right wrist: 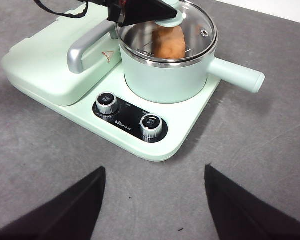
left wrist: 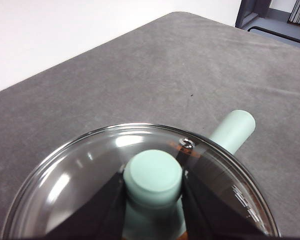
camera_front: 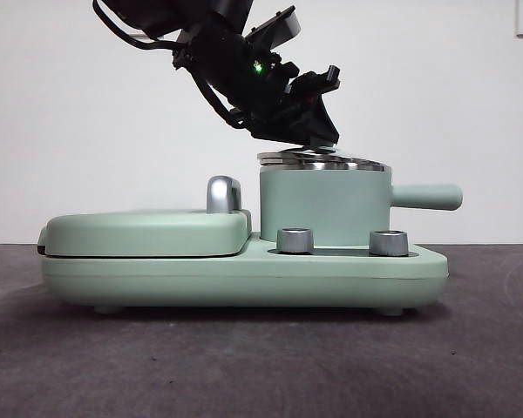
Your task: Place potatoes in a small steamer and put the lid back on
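The mint-green steamer pot (camera_front: 322, 209) stands on the cooker base, its straight handle (camera_front: 427, 196) pointing right. The orange-brown potato (right wrist: 169, 42) lies inside it. My left gripper (camera_front: 318, 131) comes down from the upper left and is shut on the mint-green knob (left wrist: 152, 175) of the glass lid (camera_front: 322, 161). It holds the lid slightly tilted at the pot's steel rim; I cannot tell whether it rests fully on the rim. My right gripper (right wrist: 155, 200) is open and empty, hanging over the table in front of the cooker.
The flat hinged grill plate (camera_front: 148, 231) with a steel handle (camera_front: 224, 193) fills the cooker's left half. Two steel dials (camera_front: 295, 240) (camera_front: 388, 242) sit on the base in front of the pot. A grey mat (right wrist: 260, 150) covers the table.
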`<action>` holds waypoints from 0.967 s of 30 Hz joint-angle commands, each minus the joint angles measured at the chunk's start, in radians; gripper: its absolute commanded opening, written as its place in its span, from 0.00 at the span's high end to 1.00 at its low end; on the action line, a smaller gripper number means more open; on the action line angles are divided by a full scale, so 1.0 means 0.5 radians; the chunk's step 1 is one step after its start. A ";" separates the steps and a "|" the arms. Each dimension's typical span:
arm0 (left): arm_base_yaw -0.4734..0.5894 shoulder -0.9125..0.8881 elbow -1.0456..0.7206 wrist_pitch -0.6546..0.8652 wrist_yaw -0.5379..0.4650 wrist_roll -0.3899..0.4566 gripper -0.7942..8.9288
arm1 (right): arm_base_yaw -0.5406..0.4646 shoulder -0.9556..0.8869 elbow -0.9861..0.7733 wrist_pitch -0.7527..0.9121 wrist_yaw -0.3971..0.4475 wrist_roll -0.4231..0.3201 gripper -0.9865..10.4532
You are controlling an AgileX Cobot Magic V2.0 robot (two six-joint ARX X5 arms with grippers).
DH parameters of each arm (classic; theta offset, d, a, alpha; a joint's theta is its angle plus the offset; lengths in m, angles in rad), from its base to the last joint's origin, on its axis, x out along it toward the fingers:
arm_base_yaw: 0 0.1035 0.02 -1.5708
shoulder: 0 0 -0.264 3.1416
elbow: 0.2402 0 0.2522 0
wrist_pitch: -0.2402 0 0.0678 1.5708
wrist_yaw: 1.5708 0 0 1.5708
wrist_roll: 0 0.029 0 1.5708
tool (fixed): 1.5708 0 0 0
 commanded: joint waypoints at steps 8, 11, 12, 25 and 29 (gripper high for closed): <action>-0.011 0.029 0.056 0.008 0.085 0.013 0.91 | 0.009 0.002 0.011 0.011 0.009 0.022 0.65; -0.011 0.029 0.056 0.008 0.103 0.011 0.91 | 0.009 0.002 0.011 0.011 0.009 0.023 0.65; -0.011 0.029 0.056 0.007 0.103 0.011 0.91 | 0.008 0.002 0.011 0.011 0.009 0.023 0.65; -0.002 0.029 0.056 0.013 0.126 -0.033 0.91 | 0.009 0.002 0.011 0.011 0.008 0.022 0.65; 0.016 0.029 0.056 0.011 0.126 -0.071 0.91 | 0.009 0.002 0.011 0.011 0.008 0.022 0.65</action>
